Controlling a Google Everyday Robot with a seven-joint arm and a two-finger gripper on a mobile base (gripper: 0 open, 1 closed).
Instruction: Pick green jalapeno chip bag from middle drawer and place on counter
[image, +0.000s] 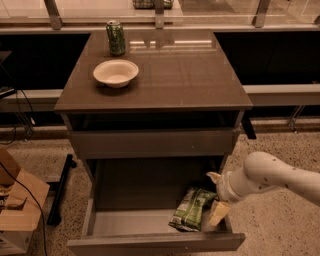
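One tool (216, 196) spread beside green jalapeno chip bag (189, 210); middle drawer (150, 243) open.

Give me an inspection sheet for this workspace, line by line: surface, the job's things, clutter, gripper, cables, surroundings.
Surface: counter glossy, reflective.
Job's things: green jalapeno chip bag lies at the right front of the open middle drawer; not yet on the counter.
Clutter: bowl at the counter's left; drink can upright behind it.
Gripper: gripper open, at the drawer's right end beside the bag, not closed on it.
Cables: thin black cable by the cardboard box, left.
Surroundings: speckled floor; black bar lying left of the cabinet.
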